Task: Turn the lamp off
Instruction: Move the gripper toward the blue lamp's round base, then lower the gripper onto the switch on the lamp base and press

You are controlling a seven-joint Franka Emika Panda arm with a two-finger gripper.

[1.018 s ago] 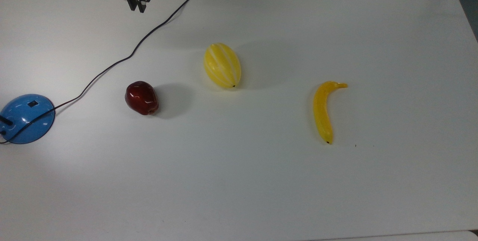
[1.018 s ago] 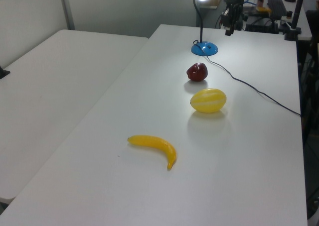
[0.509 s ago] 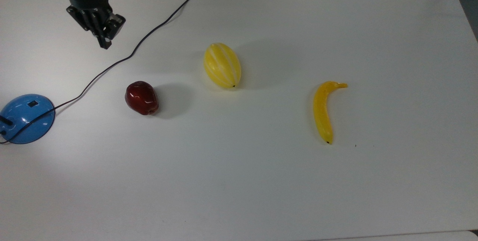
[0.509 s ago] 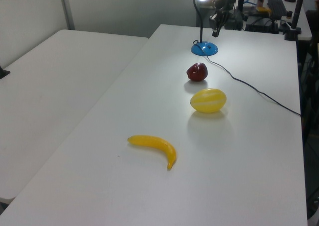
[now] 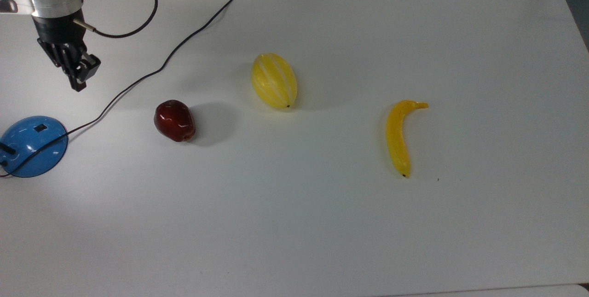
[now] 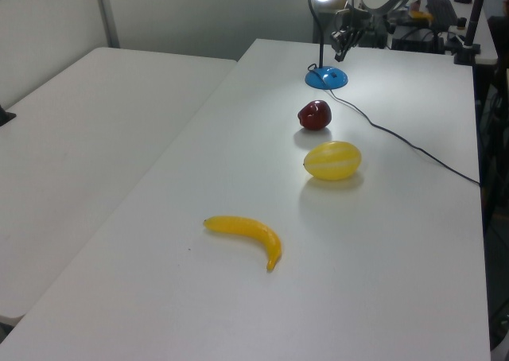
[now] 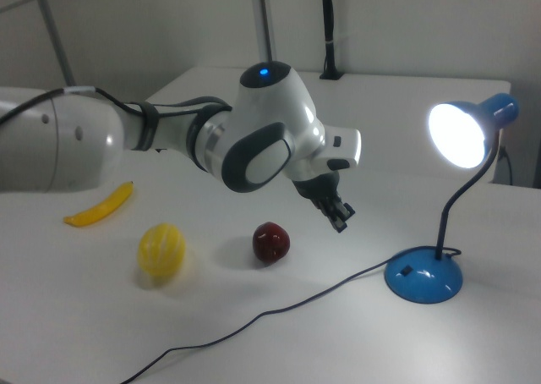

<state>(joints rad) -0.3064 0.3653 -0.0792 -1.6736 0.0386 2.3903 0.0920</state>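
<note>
The lamp's glossy blue dome base sits at the top view's left edge, its small dark button on the upper side. In the right view its gooseneck rises from the base to a blue shade that glows brightly. A thin black cord runs from the base to the table's far edge. My gripper hangs above the table, up and to the right of the button in the top view, clear of the base. It is slightly open with nothing in it and points down at a slant.
A dark red apple lies to the right of the base in the top view, then a yellow striped melon and a banana. The white table stretches wide in front. The arm's own cable loops behind the gripper.
My gripper has travelled from the table's far edge toward the top view's left and nearer the lamp base, coming lower. The fruit and lamp have not moved; the lamp stays lit.
</note>
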